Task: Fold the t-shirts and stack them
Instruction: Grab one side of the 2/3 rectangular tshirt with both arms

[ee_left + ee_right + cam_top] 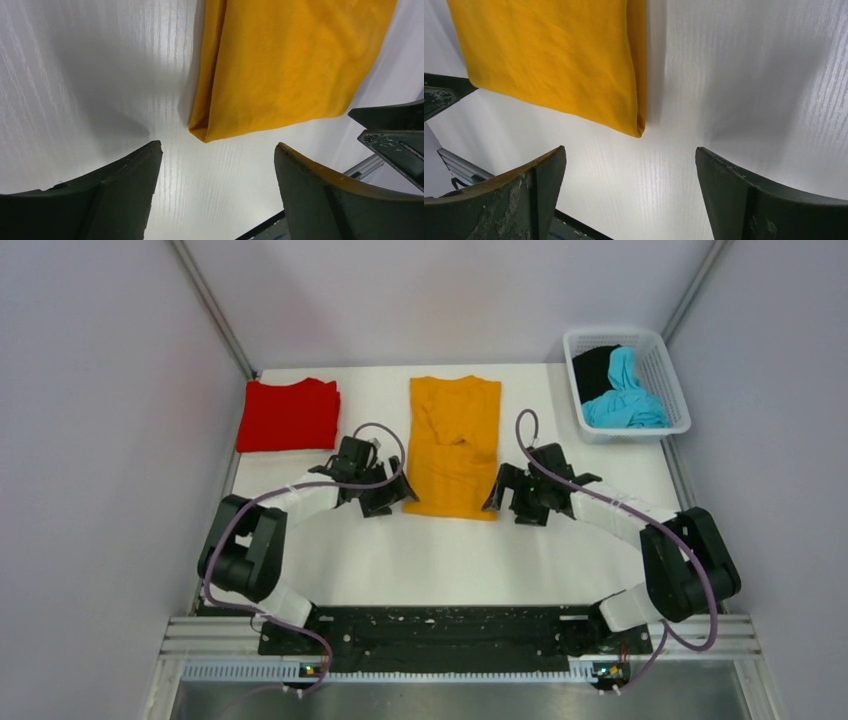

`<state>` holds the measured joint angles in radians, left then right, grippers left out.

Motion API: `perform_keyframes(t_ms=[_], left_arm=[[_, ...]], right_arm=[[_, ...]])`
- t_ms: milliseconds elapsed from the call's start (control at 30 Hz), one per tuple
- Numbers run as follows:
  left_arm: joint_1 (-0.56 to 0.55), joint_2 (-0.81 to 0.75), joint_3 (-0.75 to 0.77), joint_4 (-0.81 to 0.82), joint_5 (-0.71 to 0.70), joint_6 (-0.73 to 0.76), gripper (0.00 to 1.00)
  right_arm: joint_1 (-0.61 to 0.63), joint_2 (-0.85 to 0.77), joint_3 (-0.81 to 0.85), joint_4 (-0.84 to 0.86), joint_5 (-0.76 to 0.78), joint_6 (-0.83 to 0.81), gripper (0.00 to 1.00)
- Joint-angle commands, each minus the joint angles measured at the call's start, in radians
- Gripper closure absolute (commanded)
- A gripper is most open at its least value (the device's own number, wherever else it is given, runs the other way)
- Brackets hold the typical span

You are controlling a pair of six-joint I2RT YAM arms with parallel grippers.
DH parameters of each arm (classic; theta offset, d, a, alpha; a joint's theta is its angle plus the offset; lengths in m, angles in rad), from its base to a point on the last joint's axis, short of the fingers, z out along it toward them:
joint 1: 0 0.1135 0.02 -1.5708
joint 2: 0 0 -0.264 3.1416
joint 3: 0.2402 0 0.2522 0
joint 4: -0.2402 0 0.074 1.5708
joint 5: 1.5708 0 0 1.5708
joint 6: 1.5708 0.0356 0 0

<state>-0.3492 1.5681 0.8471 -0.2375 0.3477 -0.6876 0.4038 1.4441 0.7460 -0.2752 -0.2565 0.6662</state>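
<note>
Red cotton t-shirt (288, 415), folded into a flat rectangle, lies at the far left of the white table (440, 560). Next comes the left gripper (383, 498), jaws spread wide and empty, just beside the near left corner of the orange-yellow cotton t-shirt (455, 445). That shirt lies mid-table, its sides folded in to a long strip, collar at the far end. The right gripper (512, 502) mirrors this at the near right corner, likewise released and holding nothing. At the far right a white plastic mesh basket (668, 380) holds a black t-shirt (595, 368) and a cyan-blue t-shirt (625, 400), both crumpled.

The cloth looks light, limp and apt to slip apart in layers, so I would pinch each near corner through the whole thickness. Both wrist views cut off all but the hem end. How many layers meet at each corner is hard to tell, and the blue shirt hides much of the black one.
</note>
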Motion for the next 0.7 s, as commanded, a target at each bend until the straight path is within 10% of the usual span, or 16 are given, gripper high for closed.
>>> perform_keyframes(t_ms=[0, 667], left_arm=[[-0.007, 0.034, -0.017, 0.083, 0.007, -0.027, 0.17], [-0.025, 0.125, -0.039, 0.128, -0.016, -0.055, 0.71]], right_arm=[[0.016, -0.031, 0.001, 0.076, -0.009, 0.029, 0.01], [0.024, 0.001, -0.020, 0.085, 0.014, 0.038, 0.03]])
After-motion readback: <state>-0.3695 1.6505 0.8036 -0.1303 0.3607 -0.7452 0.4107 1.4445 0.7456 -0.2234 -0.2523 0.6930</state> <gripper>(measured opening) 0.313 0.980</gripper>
